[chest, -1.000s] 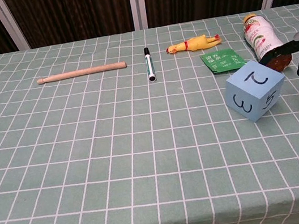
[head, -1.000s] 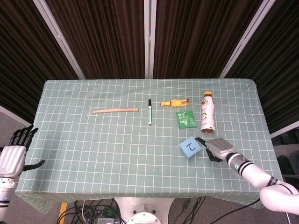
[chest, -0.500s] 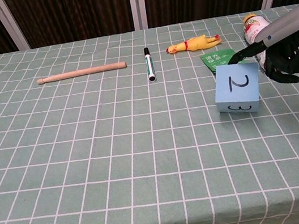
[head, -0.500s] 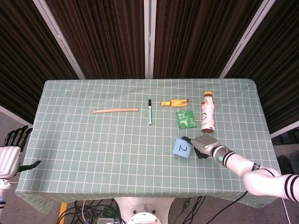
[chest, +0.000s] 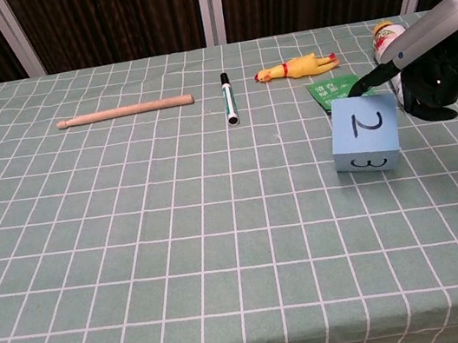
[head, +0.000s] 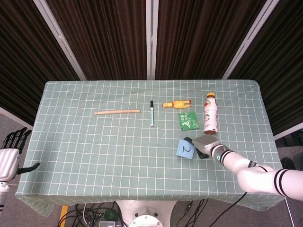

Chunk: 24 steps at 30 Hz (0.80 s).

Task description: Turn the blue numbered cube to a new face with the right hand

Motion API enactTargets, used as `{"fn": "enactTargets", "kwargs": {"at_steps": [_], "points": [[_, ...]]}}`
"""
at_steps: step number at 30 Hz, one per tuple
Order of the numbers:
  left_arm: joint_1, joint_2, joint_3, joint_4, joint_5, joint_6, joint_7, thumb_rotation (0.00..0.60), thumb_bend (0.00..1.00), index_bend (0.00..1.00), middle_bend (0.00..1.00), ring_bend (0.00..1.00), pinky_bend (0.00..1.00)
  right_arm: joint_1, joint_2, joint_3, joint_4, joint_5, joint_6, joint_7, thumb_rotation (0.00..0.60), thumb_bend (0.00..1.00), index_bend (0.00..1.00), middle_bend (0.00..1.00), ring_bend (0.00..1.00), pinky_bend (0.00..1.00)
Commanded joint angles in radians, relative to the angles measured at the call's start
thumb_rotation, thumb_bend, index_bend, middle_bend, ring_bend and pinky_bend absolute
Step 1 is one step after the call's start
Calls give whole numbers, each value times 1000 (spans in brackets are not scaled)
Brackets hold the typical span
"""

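Blue numbered cube [head: 186, 149] at about 5 o'clock on the worktop [head: 94, 142], tilted with the face marked 2 leaning toward the chest camera and a 3 on the near side in the chest view. The right hand [head: 204, 146] lies at the cube's 3 o'clock side. One dark fingertip [chest: 358, 90] reaches the cube's upper far corner, while the other fingers are curled narrow beneath the palm and hold nothing. This placement suits a push or tip at the corner rather than a grasp, and the cube appears tilted, not settled on a face. The left hand [head: 9, 158] hangs off the worktop's 8 o'clock edge, fingers spread wide and empty, presumably parked clear of the work. Unrelated items lie toward 10 to 2 o'clock: a wooden stick [head: 117, 112], a marker [head: 151, 113], a rubber chicken [head: 177, 104], a green packet [head: 188, 120] and a bottle [head: 210, 113] lying on its side just beyond the right hand, which could be knocked.
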Motion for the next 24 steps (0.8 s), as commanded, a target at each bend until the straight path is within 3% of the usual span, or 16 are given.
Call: {"fn": "enactTargets", "kwargs": {"at_steps": [1,9,24], "points": [[-2,-1,1,0,2,-3,0,600,20,27,0,0,0,16,-1,-25,1,16,7,4,600,1000,0,990,864,784],[-6,1,-1,-8,3,-6,9,600,20,27,0,0,0,57,9,-47,40,28,-41,43,600,1000,0,990,865,784],[4,-3,1,16,-7,-6,-16,600,20,27,0,0,0,172,-56,-87,115,49,-121,131,600,1000,0,990,865,784]]}}
